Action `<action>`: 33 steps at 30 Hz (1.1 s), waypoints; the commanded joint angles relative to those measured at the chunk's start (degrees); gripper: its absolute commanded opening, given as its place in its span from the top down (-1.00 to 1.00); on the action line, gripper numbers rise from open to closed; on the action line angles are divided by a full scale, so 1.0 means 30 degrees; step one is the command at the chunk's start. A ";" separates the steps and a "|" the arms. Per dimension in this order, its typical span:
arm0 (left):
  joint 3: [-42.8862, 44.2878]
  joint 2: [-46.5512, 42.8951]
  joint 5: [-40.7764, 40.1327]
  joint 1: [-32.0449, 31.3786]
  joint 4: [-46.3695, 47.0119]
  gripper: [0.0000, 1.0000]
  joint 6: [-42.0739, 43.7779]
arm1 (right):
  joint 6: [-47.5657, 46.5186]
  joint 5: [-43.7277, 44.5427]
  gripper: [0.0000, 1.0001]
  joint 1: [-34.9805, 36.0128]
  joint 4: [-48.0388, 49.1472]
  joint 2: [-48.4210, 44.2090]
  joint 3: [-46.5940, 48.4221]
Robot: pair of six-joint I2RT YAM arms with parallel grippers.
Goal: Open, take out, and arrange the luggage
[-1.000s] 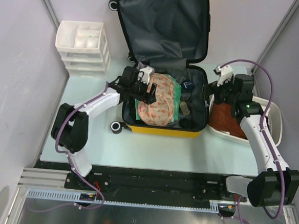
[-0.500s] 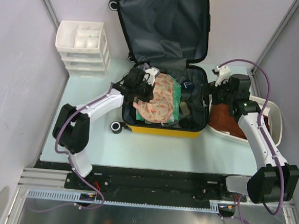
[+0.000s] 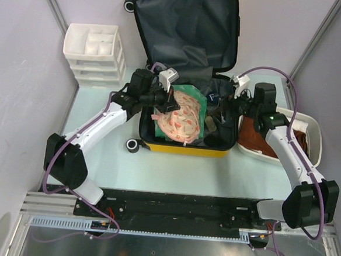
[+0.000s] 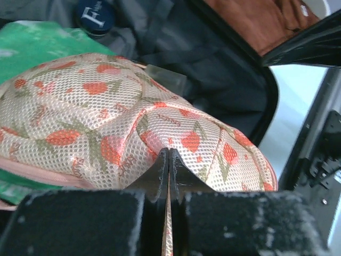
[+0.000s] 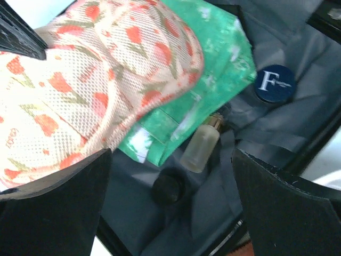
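The luggage, a yellow suitcase, lies open with its dark grey lid propped up at the back. Inside it a mesh pouch with a red print rests on a green packet. My left gripper is shut on a fold of the pouch. My right gripper is open above the right side of the case. Below it lie a frosted bottle, a black round cap and a dark blue lid marked F.
A white drawer unit stands at the back left. A white tub holding brown cloth sits right of the case, under my right arm. A black wheel sticks out at the case's front left corner. Walls close in on both sides.
My left gripper closed on the mesh pouch and pulled it up and back, baring more of the green packet. My right gripper moved left from the tub to over the case.
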 commanded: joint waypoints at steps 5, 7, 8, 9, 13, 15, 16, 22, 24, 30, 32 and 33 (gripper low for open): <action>-0.1616 -0.0841 0.5247 0.0399 0.0284 1.00 0.3507 | -0.3551 -0.2580 -0.99 0.2162 0.2307 0.1603 0.0596; -0.2113 -0.0930 0.5248 0.0808 0.0138 0.99 0.3834 | -0.3729 -0.3108 -0.99 0.2512 0.2863 0.2132 0.0596; -0.2261 -0.0988 0.5335 0.0898 0.0050 1.00 0.4213 | -0.3584 -0.3256 -0.99 0.2717 0.3359 0.2773 0.0741; -0.2408 -0.1047 0.5423 0.0928 -0.0067 1.00 0.4391 | -0.3438 -0.3489 -1.00 0.2893 0.3451 0.3215 0.0945; -0.3257 -0.1048 0.5512 0.0957 -0.0098 1.00 0.5066 | -0.4340 -0.4633 -0.99 0.4444 0.3511 0.4945 0.1621; -0.3405 -0.0902 0.5279 0.0957 -0.0126 1.00 0.5270 | -0.5246 -0.4634 -1.00 0.5266 0.3978 0.5850 0.1825; -0.3493 -0.0872 0.5191 0.0986 -0.0098 1.00 0.5359 | -0.5542 -0.4808 -0.99 0.5413 0.4009 0.6262 0.2000; -0.3377 -0.0755 0.4956 0.0987 -0.0098 1.00 0.5886 | -0.7825 -0.5540 -0.85 0.5796 0.1494 0.9570 0.4690; -0.3376 -0.0784 0.4838 0.0987 -0.0098 1.00 0.6033 | -0.8356 -0.5921 -0.65 0.5795 -0.0204 1.0248 0.5368; -0.3435 -0.0813 0.4633 0.1075 -0.0098 1.00 0.6092 | -1.0144 -0.6744 0.52 0.5796 -0.3752 1.1686 0.7391; -0.3493 -0.0871 0.4633 0.1191 -0.0069 1.00 0.5976 | -1.0233 -0.6919 1.00 0.5620 -0.4193 1.1599 0.7859; -0.3493 -0.0930 0.4662 0.1250 -0.0068 0.99 0.5917 | -1.0117 -0.6861 1.00 0.5562 -0.4223 1.1453 0.7948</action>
